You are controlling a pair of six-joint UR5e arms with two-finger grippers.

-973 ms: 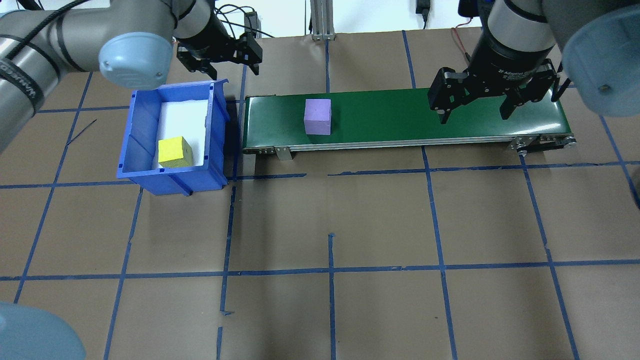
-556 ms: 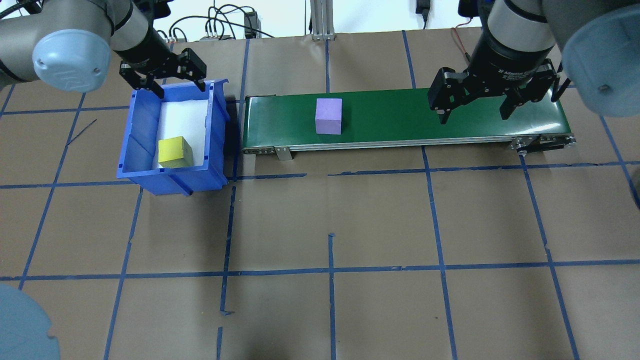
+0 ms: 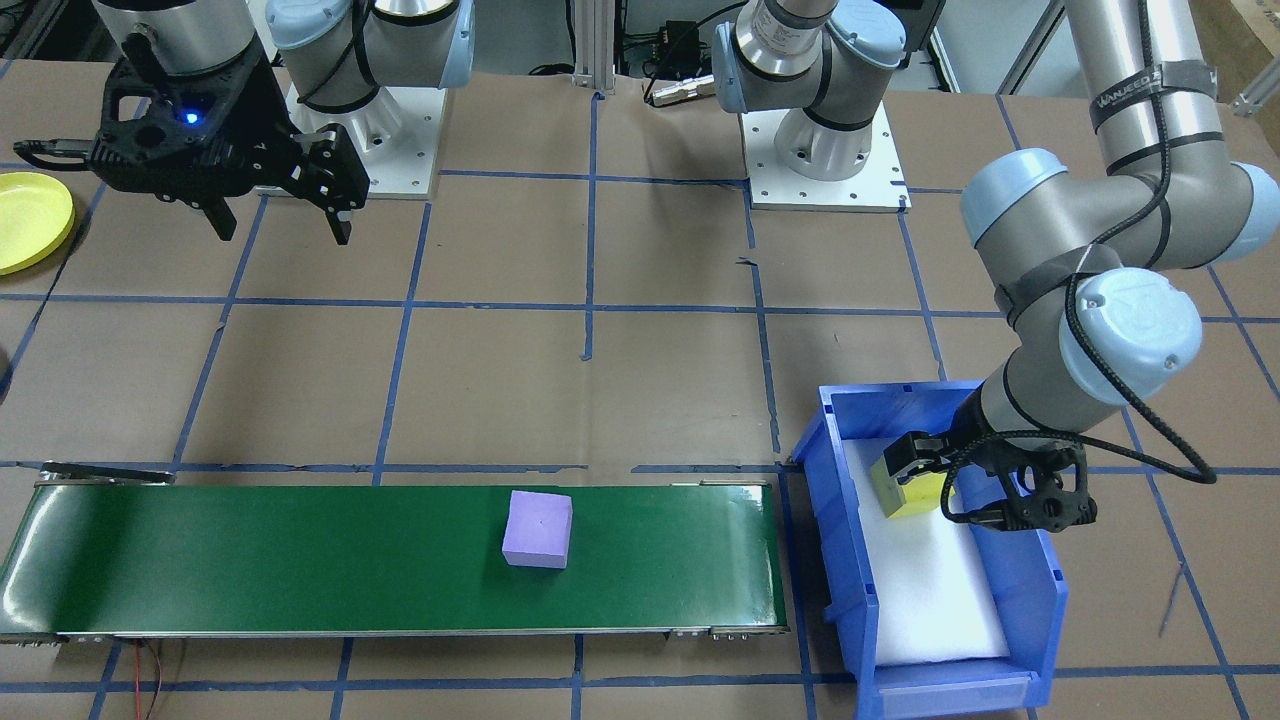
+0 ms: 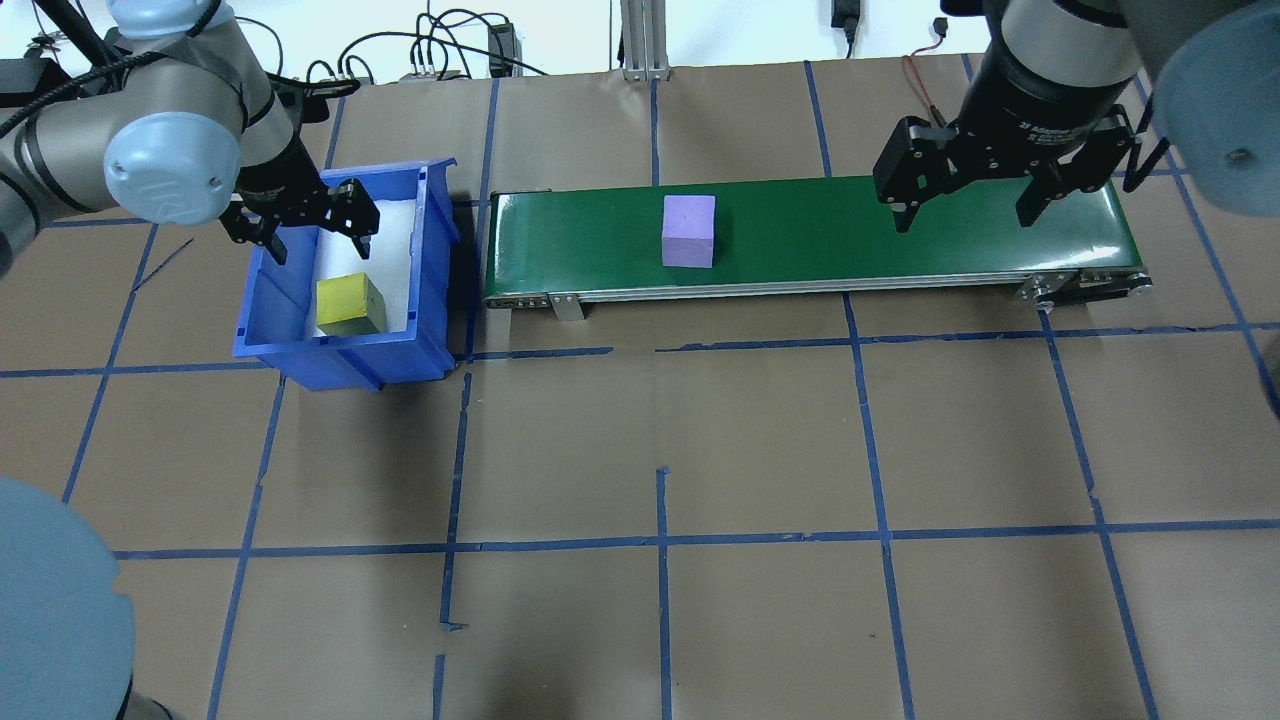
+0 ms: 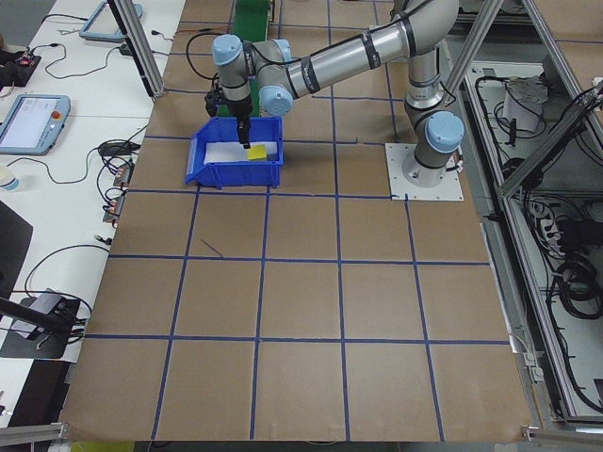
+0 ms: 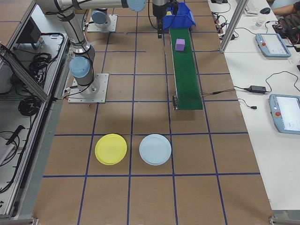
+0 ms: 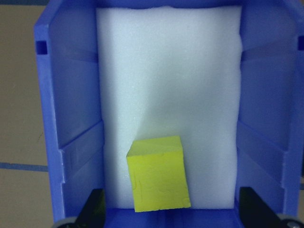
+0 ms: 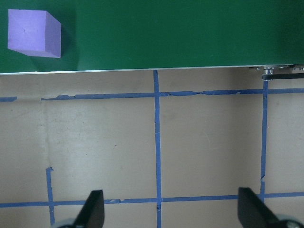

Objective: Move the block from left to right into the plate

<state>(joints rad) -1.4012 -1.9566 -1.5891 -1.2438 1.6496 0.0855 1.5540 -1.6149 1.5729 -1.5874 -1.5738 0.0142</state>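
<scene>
Purple block [image 4: 689, 231] sits mid-belt on the green conveyor [image 4: 800, 262]; only the right side camera shows the whole yellow plate [image 6: 111, 149], well apart on the table. My left gripper [image 4: 313, 228], fingers spread, hangs over the yellow cube [image 7: 158, 173] in the blue bin [image 4: 266, 300]; my right gripper [image 4: 968, 205] is spread too.

1. Bin [image 4: 262, 300] sits at the belt's [image 4: 850, 240] left end, just beside it.
2. One block [image 4: 350, 305] lies in the bin; another block [image 4: 689, 231] rides on the belt.
3. Two plates [image 6: 111, 149] [image 6: 155, 149] lie side by side, well off the belt's right end.
</scene>
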